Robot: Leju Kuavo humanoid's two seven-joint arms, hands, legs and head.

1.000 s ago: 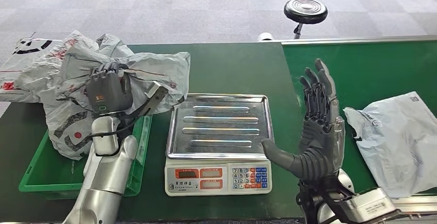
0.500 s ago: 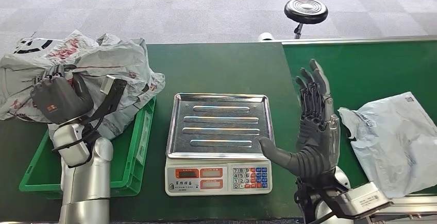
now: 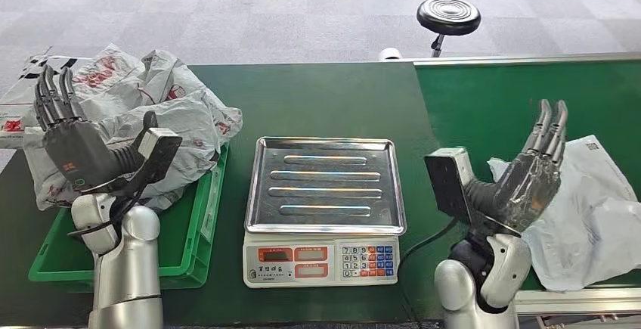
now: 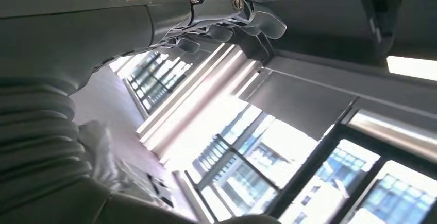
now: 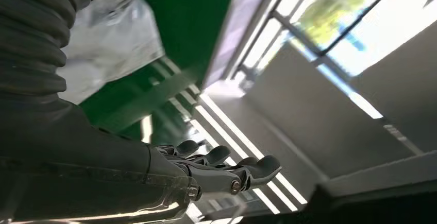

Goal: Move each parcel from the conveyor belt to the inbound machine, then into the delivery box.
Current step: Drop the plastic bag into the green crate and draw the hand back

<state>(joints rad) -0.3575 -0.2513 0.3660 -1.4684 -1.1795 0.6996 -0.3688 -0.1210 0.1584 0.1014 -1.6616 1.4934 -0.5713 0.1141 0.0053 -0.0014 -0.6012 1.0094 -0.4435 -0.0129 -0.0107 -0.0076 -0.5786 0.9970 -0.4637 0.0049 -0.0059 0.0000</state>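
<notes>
A pale grey parcel (image 3: 597, 208) lies crumpled on the green conveyor belt (image 3: 514, 102) at the right. My right hand (image 3: 533, 170) is raised just left of it, fingers straight and apart, holding nothing. The inbound machine, a scale (image 3: 321, 257) with a bare steel tray (image 3: 325, 185), stands in the middle. Several grey printed parcels (image 3: 174, 117) are heaped in and over the green delivery box (image 3: 204, 223) at the left. My left hand (image 3: 64, 136) stands upright in front of that heap, fingers extended, empty. In the wrist views the left hand (image 4: 232, 13) and right hand (image 5: 216, 170) point toward the ceiling.
The dark green table carries the scale and box, and the belt's metal rail runs along its front right edge. A black round stool (image 3: 448, 16) stands on the grey floor beyond the table. A strip of the pale parcel (image 5: 113, 44) lies beside my right arm.
My left hand swung left, let go of the grey parcel onto the heap and straightened its fingers. My right hand moved right to the pale parcel and turned.
</notes>
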